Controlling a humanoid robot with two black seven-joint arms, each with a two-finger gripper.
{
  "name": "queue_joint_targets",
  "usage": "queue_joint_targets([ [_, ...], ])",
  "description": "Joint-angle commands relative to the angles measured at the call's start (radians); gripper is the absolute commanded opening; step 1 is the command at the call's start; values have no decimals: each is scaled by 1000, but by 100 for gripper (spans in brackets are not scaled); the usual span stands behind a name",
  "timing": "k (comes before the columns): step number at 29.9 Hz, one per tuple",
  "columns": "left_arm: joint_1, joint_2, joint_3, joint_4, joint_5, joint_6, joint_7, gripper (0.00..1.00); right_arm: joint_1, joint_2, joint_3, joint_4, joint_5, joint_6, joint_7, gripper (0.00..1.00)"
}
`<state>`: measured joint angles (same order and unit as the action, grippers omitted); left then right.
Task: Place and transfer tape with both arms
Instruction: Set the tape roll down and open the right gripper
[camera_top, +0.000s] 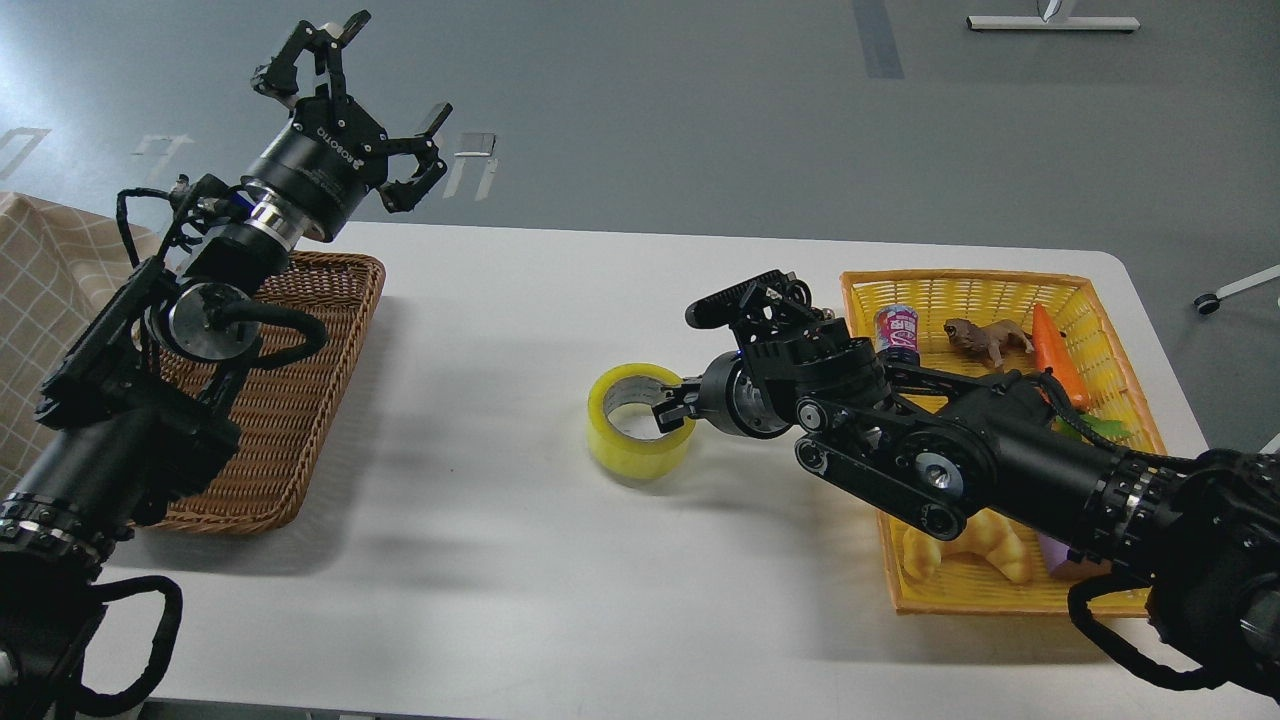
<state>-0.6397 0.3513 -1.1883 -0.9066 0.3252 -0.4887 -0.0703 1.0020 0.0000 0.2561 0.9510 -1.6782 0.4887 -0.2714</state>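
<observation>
The tape (633, 452), a yellow roll with a pale core, is at the middle of the white table (500, 560), at or just above its surface. My right gripper (672, 404) comes in from the right and is shut on the roll's right wall, with a fingertip inside the core and one finger sticking up clear of it. My left gripper (368, 112) is open and empty, held high above the far end of the brown wicker basket (300, 420), well apart from the tape.
A yellow basket (960, 281) on the right holds a can (897, 326), a toy lion (985, 339), a carrot (1056, 360) and a croissant (965, 545). My right arm lies across it. A checked cloth (40, 270) is at the far left.
</observation>
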Motion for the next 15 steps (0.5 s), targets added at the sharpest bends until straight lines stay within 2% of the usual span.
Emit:
queue_joint_targets([
  [1, 0, 0, -1, 0, 0, 0, 0, 99, 0, 0, 0, -1, 0, 0, 0, 0],
  [9, 0, 0, -1, 0, 0, 0, 0, 99, -2, 0, -1, 0, 0, 0, 0, 0],
  [14, -2, 0, -1, 0, 0, 0, 0, 99, -3, 0, -1, 0, 3, 0, 0, 15],
  [15, -2, 0, -1, 0, 0, 0, 0, 99, -3, 0, -1, 0, 5, 0, 0, 22],
])
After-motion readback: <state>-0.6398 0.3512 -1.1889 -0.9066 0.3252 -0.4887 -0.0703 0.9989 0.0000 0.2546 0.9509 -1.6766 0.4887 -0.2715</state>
